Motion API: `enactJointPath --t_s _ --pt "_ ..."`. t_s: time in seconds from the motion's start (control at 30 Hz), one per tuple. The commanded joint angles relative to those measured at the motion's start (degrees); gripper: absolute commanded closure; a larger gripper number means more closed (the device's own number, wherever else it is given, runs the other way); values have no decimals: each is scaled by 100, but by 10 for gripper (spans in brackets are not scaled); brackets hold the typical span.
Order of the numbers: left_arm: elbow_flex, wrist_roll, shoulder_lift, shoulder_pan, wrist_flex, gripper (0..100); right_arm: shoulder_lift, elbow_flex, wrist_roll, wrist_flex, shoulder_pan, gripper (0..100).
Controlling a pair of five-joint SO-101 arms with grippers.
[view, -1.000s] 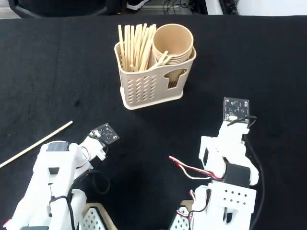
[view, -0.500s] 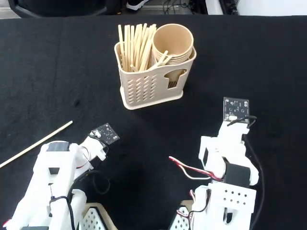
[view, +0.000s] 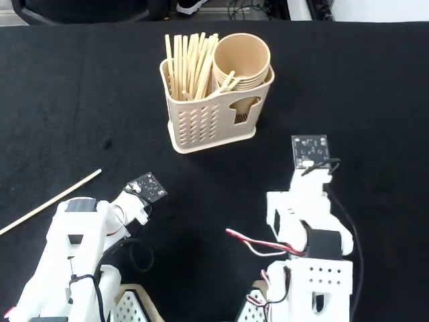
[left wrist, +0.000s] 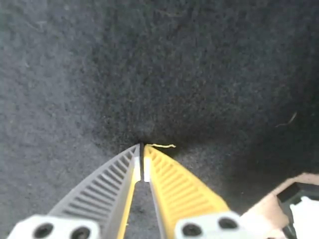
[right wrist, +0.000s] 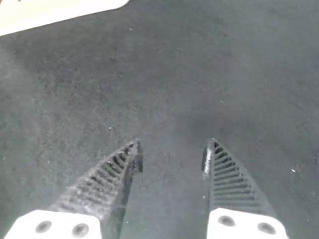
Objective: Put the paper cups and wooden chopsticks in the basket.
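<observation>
A cream basket [view: 212,115] stands at the back middle of the black table, holding several wooden chopsticks [view: 190,62] and stacked paper cups [view: 242,59]. One loose chopstick [view: 52,200] lies on the cloth at the left. Beside that chopstick, at the front left, is the left arm [view: 80,235]; my left gripper [left wrist: 143,149] is shut with nothing in it, tips close over the cloth. The right arm [view: 305,208] stands at the front right, in front of the basket. My right gripper [right wrist: 172,154] is open over bare cloth, and the basket's base [right wrist: 60,12] shows beyond it.
Black cloth covers the whole table. Red and white wires [view: 258,243] hang off the right arm. A cardboard piece [left wrist: 279,199] sits near the left arm's base.
The right arm has shifted left and toward the basket. The left arm, the loose chopstick and the basket have not moved.
</observation>
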Motion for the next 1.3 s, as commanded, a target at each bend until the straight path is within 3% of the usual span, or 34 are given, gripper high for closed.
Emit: enactJointPath --t_s 0.0,0.13,0.27,0.53,1.0,1.27 --pt "523 26 70 -13 132 970 -48 -330 -53 -105 -264 790" --pt "523 26 70 31 132 970 -48 -338 -273 -378 -519 790" --pt "523 26 70 31 132 970 -48 -251 -774 -800 -229 790" --pt "523 18 70 31 132 970 -48 725 -774 -1714 -149 790" --pt "470 18 53 31 158 971 -48 980 -800 -1767 -132 790" --pt "-1604 79 44 -927 914 970 -48 1103 -774 -1802 -132 790"
